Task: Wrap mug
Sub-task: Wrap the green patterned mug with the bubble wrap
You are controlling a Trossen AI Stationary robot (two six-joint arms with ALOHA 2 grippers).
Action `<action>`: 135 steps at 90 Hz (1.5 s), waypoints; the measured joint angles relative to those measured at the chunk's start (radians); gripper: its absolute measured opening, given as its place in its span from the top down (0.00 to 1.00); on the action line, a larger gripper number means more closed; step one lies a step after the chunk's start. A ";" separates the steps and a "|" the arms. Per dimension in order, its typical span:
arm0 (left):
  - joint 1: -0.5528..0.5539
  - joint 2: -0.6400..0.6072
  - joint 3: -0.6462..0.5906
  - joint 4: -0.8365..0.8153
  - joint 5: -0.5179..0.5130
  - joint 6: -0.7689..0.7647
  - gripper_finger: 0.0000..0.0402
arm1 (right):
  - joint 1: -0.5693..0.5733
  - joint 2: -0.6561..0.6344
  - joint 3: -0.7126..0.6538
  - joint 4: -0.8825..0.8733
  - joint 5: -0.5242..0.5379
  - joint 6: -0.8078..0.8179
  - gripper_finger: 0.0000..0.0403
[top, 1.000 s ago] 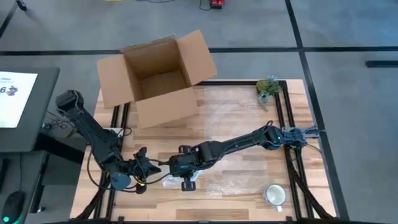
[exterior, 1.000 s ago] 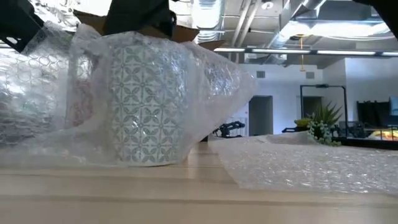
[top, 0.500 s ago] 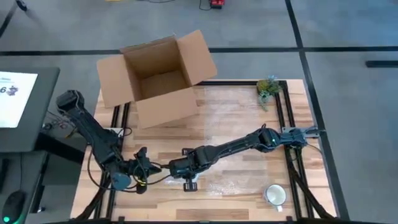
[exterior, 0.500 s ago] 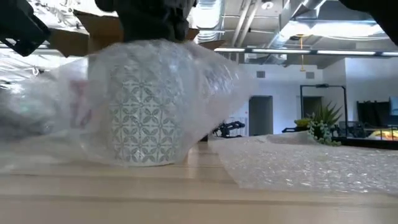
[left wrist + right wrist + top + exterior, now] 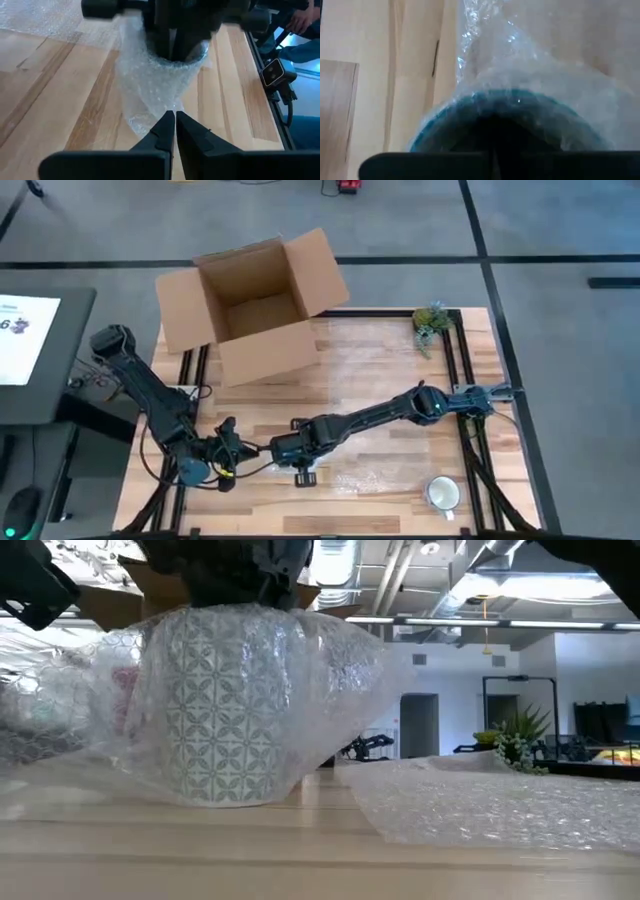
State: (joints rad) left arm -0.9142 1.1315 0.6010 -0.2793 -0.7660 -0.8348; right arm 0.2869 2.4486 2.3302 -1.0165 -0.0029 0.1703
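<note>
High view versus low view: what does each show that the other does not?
Only the high view shows the whole open cardboard box, the plain white mug near the table's front right corner, and both arms, with the left gripper and right gripper close together. Only the low view shows the patterned mug under bubble wrap. Both show the potted plant.

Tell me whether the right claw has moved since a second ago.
Hardly. In the high view the right claw has stayed in nearly the same place, over the wrapped mug.
</note>
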 joint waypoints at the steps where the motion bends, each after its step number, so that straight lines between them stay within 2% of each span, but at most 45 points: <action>1: 0.000 0.000 0.000 0.000 0.000 0.000 1.00 | 0.000 -0.006 0.000 -0.003 0.000 0.001 1.00; 18: 0.000 0.000 0.000 0.001 -0.001 0.000 1.00 | 0.015 -0.085 0.003 -0.051 0.000 0.000 1.00; 31: 0.000 0.000 0.000 0.001 -0.001 0.000 1.00 | 0.024 -0.102 0.002 -0.011 0.000 -0.042 0.98; 50: 0.000 0.000 0.000 0.000 -0.001 0.000 1.00 | 0.019 -0.077 0.005 0.117 0.000 -0.100 0.82; 60: 0.000 0.000 0.000 0.000 -0.001 0.000 1.00 | 0.007 -0.040 0.002 0.087 0.005 -0.101 0.73; 69: -0.004 0.000 0.000 -0.003 -0.001 -0.003 1.00 | 0.002 -0.034 0.005 0.048 0.019 -0.093 0.70; 116: -0.007 0.000 0.000 -0.004 -0.001 -0.006 1.00 | 0.007 -0.024 0.002 0.018 0.035 -0.092 0.79; 135: -0.007 0.000 0.000 -0.003 0.000 -0.007 1.00 | 0.000 -0.047 0.002 0.010 0.041 -0.092 0.88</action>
State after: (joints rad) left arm -0.9215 1.1313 0.6010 -0.2821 -0.7662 -0.8421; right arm 0.2865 2.4014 2.3318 -1.0067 0.0380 0.0780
